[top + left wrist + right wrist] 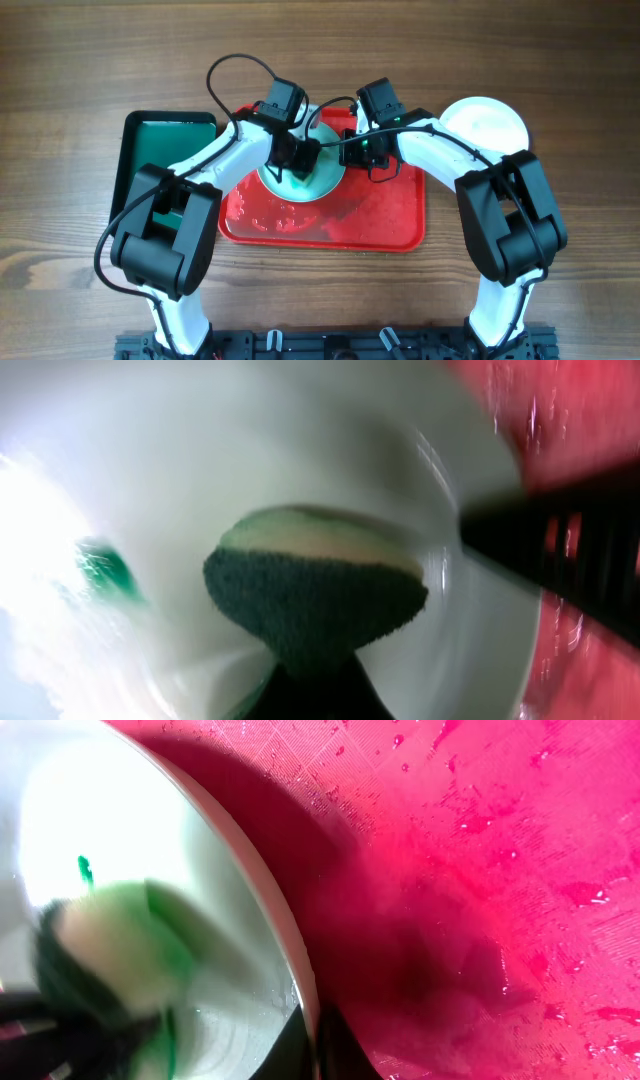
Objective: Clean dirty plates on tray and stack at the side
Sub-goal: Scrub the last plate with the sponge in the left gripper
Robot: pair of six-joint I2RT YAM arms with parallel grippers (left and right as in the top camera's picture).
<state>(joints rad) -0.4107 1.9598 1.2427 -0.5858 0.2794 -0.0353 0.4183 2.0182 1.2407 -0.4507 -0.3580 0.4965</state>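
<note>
On the wooden table (60,60): red tray (390,225) at centre, wet with droplets; black-rimmed green tray (165,140) just beside its left edge. Inside the red tray, rear left: pale plate (325,180), tilted, green smear on its face. Left gripper (298,155): pressed together on a green-and-yellow sponge (315,595), which touches the plate face. Right gripper (357,150): pinching the plate rim. Off the tray, near its rear right corner: second plate (487,125), white.
</note>
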